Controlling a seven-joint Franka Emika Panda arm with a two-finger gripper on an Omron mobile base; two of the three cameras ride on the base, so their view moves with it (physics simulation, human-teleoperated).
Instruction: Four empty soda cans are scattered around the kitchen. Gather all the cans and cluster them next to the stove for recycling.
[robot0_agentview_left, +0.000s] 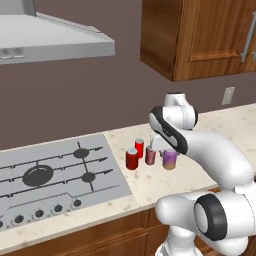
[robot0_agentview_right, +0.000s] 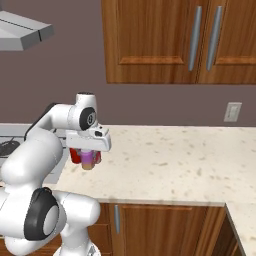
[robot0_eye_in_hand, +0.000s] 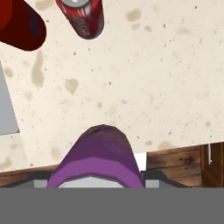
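A risk was judged in how close the purple cylindrical soda can with a pale orange lower band (robot0_agentview_left: 169, 159) was brought to the three red cylindrical soda cans (robot0_agentview_left: 132, 159) standing upright on the speckled beige stone table (robot0_agentview_left: 220, 125), just beside the flat silver-grey gas stove with black grates (robot0_agentview_left: 50, 175): if it were lowered tilted or released too early, a neighbour could be knocked over. The claw (robot0_agentview_left: 167, 152) was seen half closed around the top of the purple can, which was gripped between its fingers.
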